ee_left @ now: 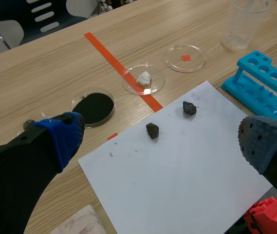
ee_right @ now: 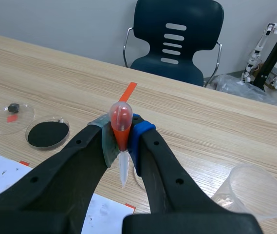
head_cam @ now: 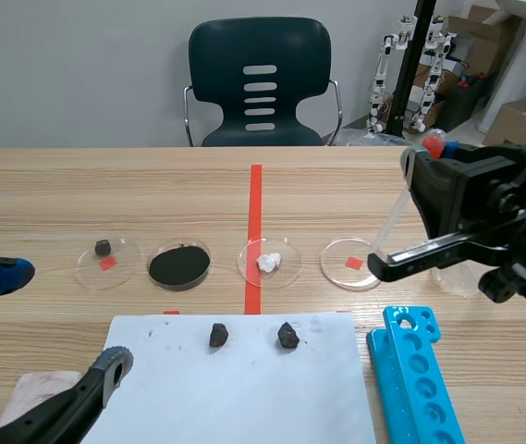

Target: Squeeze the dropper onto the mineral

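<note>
dropper (ee_right: pixel 120 130) | clamped in right jaws | left jaws spread, holding nothing

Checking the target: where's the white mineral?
Scene view, mid-table: the white mineral lies in a clear dish between the black powder dish and an empty dish.

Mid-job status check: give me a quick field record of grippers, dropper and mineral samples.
Right gripper: shut on dropper, at its red bulb
Left gripper: open, near white paper
Dropper tip: by the empty dish, not over any mineral
White mineral: in the tape-line dish
Dark rocks: two on paper, one in leftmost dish
</note>
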